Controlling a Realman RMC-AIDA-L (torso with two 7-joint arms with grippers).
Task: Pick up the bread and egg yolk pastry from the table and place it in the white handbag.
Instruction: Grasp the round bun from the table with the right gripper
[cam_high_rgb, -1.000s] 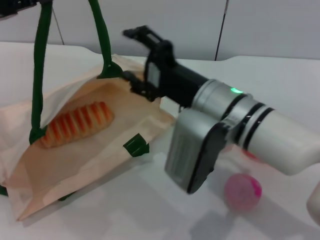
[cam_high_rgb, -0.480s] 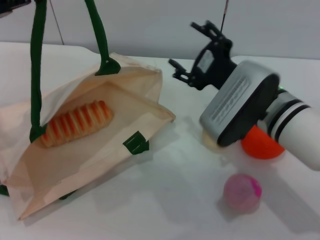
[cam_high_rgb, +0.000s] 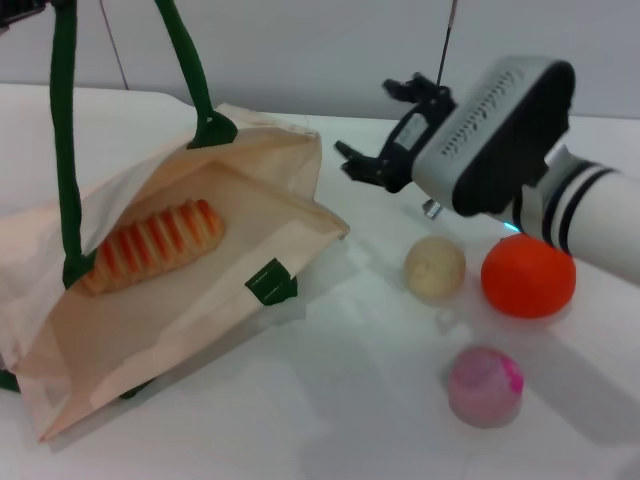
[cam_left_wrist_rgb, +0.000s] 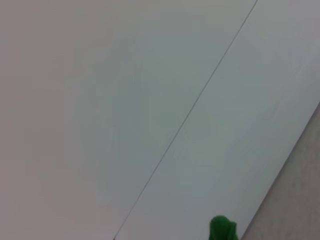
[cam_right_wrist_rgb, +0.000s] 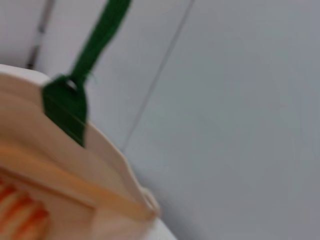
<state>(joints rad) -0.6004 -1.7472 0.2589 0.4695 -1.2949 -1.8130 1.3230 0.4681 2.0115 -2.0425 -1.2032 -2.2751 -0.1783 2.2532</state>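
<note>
Holding the white handbag (cam_high_rgb: 190, 290) open by its handle, we hover the right gripper (cam_high_rgb: 385, 130), fingers spread empty, near the egg yolk pastry (cam_high_rgb: 434, 268).

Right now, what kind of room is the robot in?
Probably a lab or test room, not a kitchen. There's a plain white table against bare grey wall panels, and the only things out are toy-like foods, such as the bread in the white handbag.

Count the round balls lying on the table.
3. The egg yolk pastry lies nearest the white handbag, the orange ball beside it, the pink ball nearer the robot. None seem hidden.
</note>
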